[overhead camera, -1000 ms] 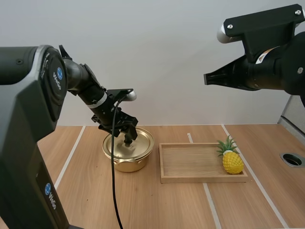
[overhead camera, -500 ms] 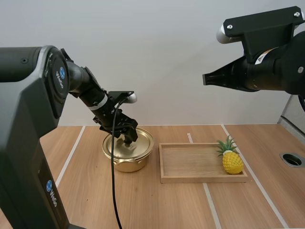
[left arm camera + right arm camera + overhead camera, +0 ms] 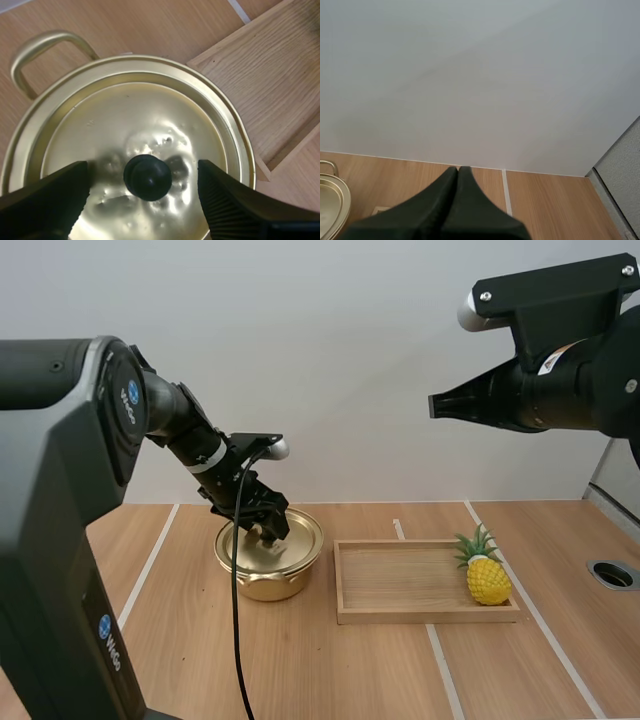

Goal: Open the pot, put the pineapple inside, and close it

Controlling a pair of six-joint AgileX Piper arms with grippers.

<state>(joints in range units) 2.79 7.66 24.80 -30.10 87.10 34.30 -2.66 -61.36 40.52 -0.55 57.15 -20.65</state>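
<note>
A gold pot (image 3: 268,562) stands left of the wooden tray, its lid (image 3: 140,150) on and a black knob (image 3: 148,177) at the lid's centre. My left gripper (image 3: 266,532) hovers just over the lid, open, its fingers (image 3: 45,200) standing either side of the knob without touching it. The yellow pineapple (image 3: 487,574) with green leaves stands upright at the right end of the tray (image 3: 400,580). My right gripper (image 3: 438,405) hangs high above the table, shut, its two fingers (image 3: 455,200) together as one dark wedge.
The tray's corner (image 3: 260,90) lies close beside the pot's rim. The pot has a looped handle (image 3: 45,50) on the side away from the tray. A round hole (image 3: 612,574) sits in the table at the far right. White lines (image 3: 150,560) cross the tabletop.
My left gripper has shifted slightly over the lid, staying around the knob. The right arm has barely moved.
</note>
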